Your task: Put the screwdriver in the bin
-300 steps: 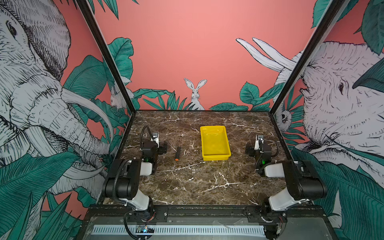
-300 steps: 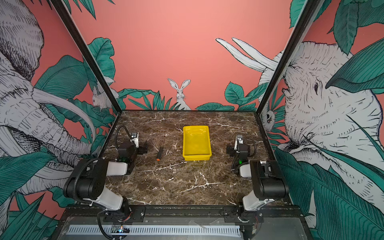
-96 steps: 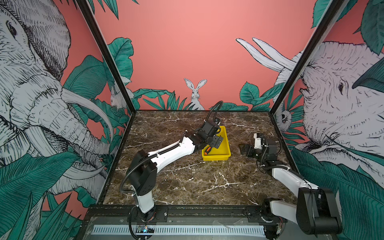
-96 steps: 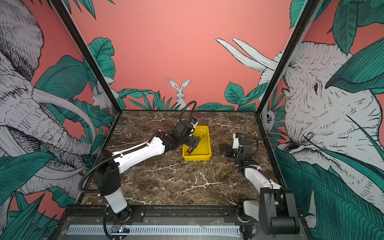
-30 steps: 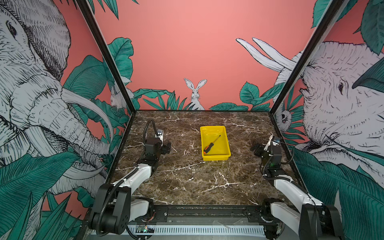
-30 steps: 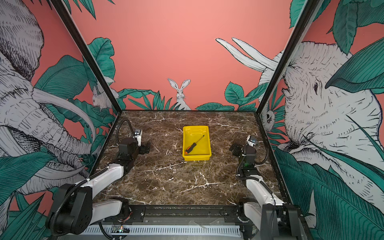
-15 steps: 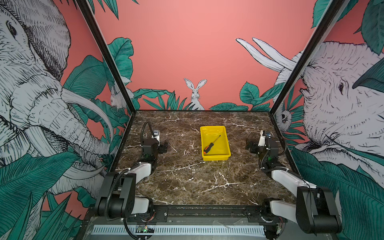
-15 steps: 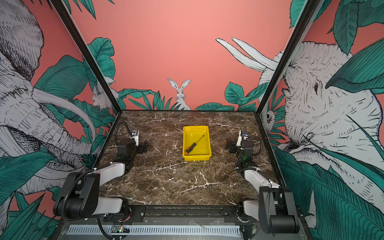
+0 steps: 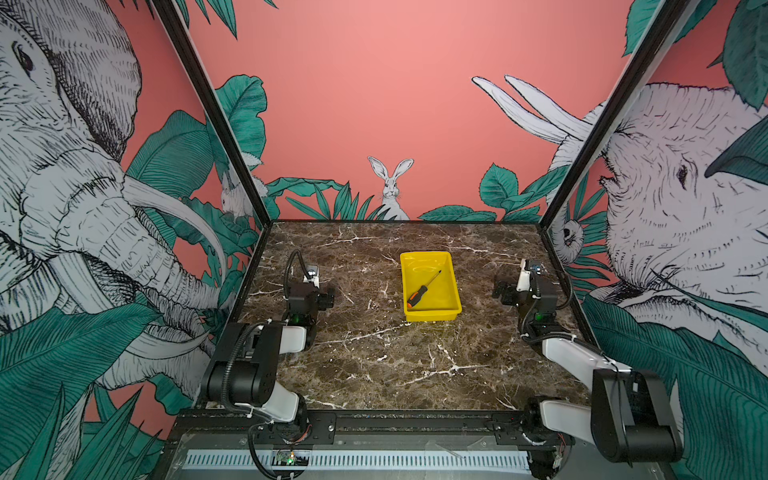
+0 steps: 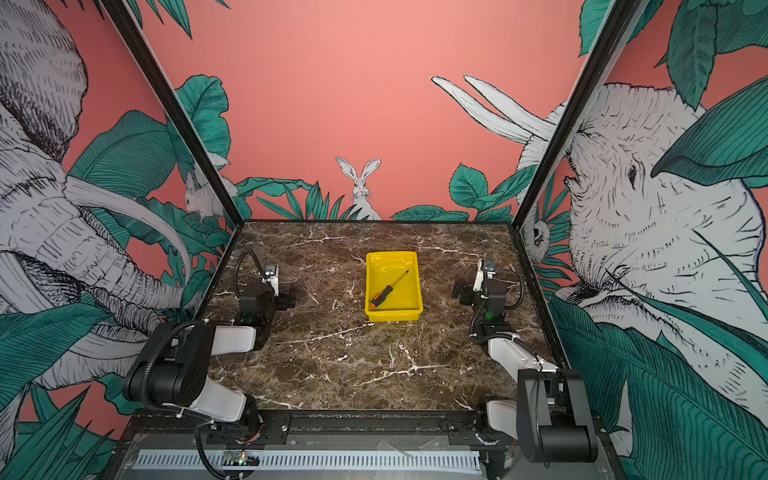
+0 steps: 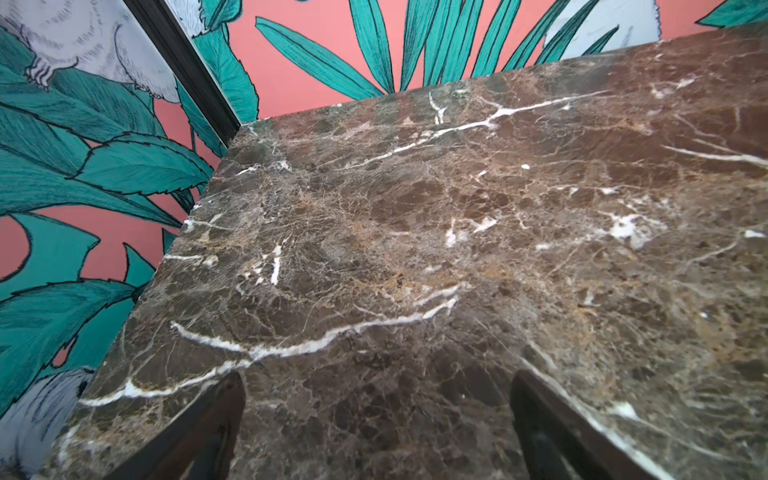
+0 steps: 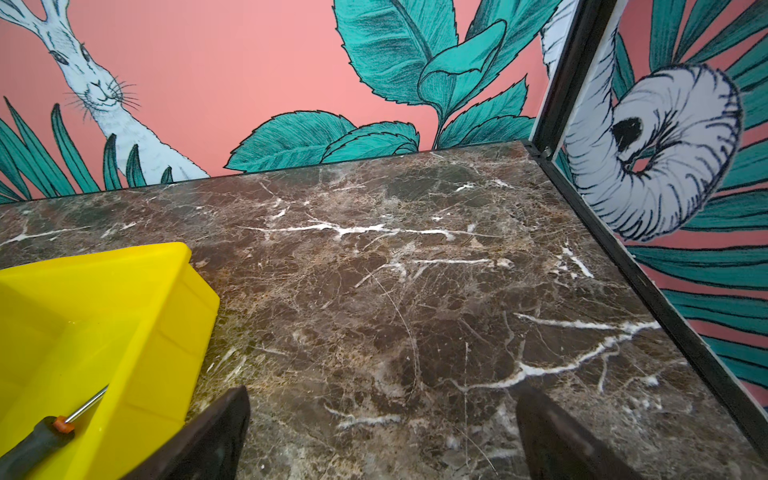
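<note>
The screwdriver [image 9: 420, 290] [image 10: 386, 291], black-handled with orange accents, lies slantwise inside the yellow bin [image 9: 452, 274] [image 10: 417, 274] at the middle of the marble table in both top views. The right wrist view catches its shaft and handle [image 12: 37, 442] in the bin [image 12: 158, 316]. My left gripper [image 9: 326, 300] [image 10: 289, 301] [image 11: 376, 386] rests low at the table's left side, open, with only bare marble between its fingers. At the right side my right gripper [image 9: 500, 291] [image 10: 460, 296] [image 12: 382, 403] is open and empty, beside the bin without touching it.
Patterned walls close off the table [image 9: 374, 365] on the left, back and right, with black corner posts [image 9: 552, 208]. Both arms are folded back near the front rail [image 9: 374, 419].
The left arm has folded back further and lowered at the left side. The right arm has hardly moved. The screwdriver has stayed in the bin.
</note>
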Controlling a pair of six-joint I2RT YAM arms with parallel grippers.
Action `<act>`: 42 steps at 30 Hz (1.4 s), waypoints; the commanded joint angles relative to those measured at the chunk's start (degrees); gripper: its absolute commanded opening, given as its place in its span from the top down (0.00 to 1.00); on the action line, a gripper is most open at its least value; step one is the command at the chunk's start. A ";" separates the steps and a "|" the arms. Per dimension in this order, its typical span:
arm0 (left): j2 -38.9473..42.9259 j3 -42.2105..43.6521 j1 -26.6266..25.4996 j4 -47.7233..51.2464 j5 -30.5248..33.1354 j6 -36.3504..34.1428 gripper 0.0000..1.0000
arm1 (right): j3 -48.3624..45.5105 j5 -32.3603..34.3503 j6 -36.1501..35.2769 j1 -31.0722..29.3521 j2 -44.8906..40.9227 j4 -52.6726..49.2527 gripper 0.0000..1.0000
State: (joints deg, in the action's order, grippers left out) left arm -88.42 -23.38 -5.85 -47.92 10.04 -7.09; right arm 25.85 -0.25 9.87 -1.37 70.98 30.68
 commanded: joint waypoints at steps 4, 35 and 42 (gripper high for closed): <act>-1.35 0.33 2.13 -4.75 -3.74 0.54 0.00 | -0.95 2.09 -0.48 0.04 2.30 6.31 0.01; -0.52 -0.35 2.59 -1.56 -6.74 0.15 0.00 | -3.87 4.49 -10.25 -0.21 17.59 21.94 0.01; -0.52 -0.35 2.55 -1.56 -6.69 0.15 0.00 | -5.01 -2.15 -12.64 -0.17 17.66 24.31 0.01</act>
State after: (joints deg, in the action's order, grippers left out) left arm -89.89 -23.40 -3.55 -49.15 3.84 -7.05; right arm 21.80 1.30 -0.84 -1.39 89.19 50.24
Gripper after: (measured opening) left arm 0.993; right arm 0.992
